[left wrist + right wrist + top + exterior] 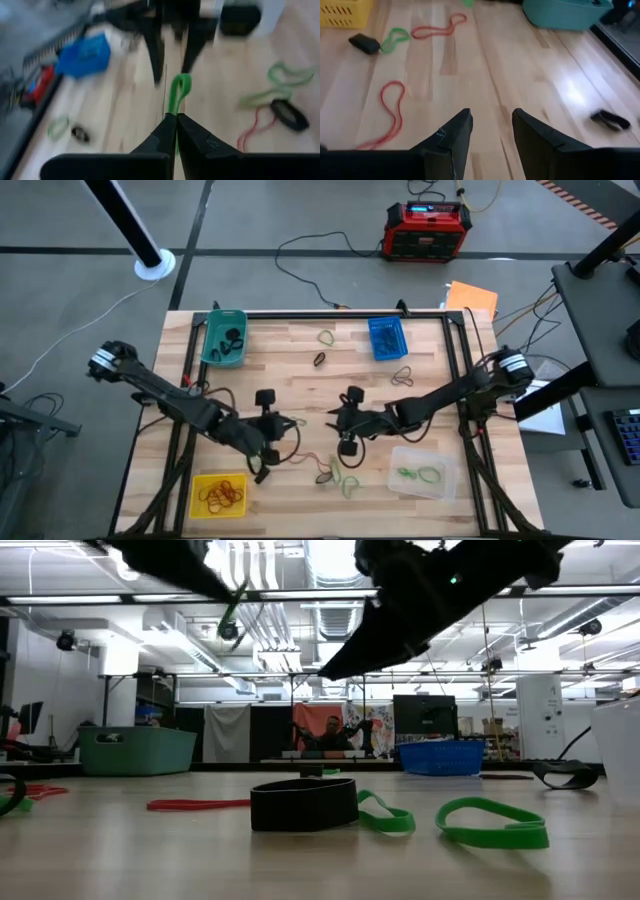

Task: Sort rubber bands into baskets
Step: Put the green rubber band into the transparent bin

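Note:
My left gripper point(176, 116) is shut on a green rubber band point(179, 90) above the table's middle point(292, 424). Facing it, my right gripper point(492, 117) stands open over bare wood point(335, 420) with nothing between its fingers. Loose rubber bands lie flat on the table: red point(392, 112), green point(395, 39), black point(364, 43), and a cluster near the front point(335, 475). The baskets stand at the corners: teal point(224, 337), blue point(388, 338), yellow point(218, 493) and clear point(422, 473). My left gripper pinches one end of the green rubber band point(175, 106) between its two fingertips. The fingers slant down from the table's left. The band's loop sticks out past the tips and is lifted clear of the table; in the low view it dangles point(235, 605) high above the wood.
More bands point(402, 375) lie near the far edge point(326, 337) and beside the blue basket. In the low view a wide black band point(303, 805) and green bands point(495, 823) lie close to the front. A red-and-black box point(428, 230) and cables sit on the floor beyond the table.

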Controlling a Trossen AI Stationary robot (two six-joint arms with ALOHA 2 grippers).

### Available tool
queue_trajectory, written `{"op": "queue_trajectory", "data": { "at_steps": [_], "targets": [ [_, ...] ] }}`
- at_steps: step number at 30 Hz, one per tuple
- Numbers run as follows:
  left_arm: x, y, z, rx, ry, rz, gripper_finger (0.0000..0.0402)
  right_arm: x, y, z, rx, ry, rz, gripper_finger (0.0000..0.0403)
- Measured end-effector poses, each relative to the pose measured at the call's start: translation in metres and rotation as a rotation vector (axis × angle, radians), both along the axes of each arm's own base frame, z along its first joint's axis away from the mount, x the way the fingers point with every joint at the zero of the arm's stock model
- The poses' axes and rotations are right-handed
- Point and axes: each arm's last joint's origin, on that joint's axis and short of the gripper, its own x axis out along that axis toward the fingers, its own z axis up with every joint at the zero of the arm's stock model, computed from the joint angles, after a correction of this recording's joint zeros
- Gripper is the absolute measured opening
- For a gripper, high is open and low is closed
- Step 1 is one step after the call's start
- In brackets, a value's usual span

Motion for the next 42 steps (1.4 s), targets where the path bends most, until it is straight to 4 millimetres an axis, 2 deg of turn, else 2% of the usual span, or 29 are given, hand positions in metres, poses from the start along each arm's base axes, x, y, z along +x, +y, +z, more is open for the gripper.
{"op": "queue_trajectory", "data": {
  "at_steps": [5, 10, 16, 30, 42],
  "targets": [
    [-0.002, 0.000, 0.001, 0.013, -0.126, -0.069, 0.0000, 0.003, 0.003, -0.006, 0.006, 0.009, 0.068, 0.0140],
    [-0.007, 0.002, -0.021, -0.047, -0.215, -0.092, 0.0000, 0.004, 0.006, -0.002, 0.037, -0.011, 0.137, 0.0146],
    [-0.014, 0.001, -0.038, -0.140, -0.269, -0.244, 0.0000, 0.005, 0.008, 0.009, 0.005, -0.081, 0.198, 0.0144],
    [-0.017, 0.003, -0.043, -0.160, -0.299, -0.248, 0.0000, 0.012, 0.013, 0.030, 0.012, -0.295, 0.296, 0.0167],
    [-0.015, 0.001, -0.038, -0.165, -0.351, -0.259, 0.0000, 0.015, 0.014, 0.030, 0.009, -0.355, 0.298, 0.0196]
  ]
}}
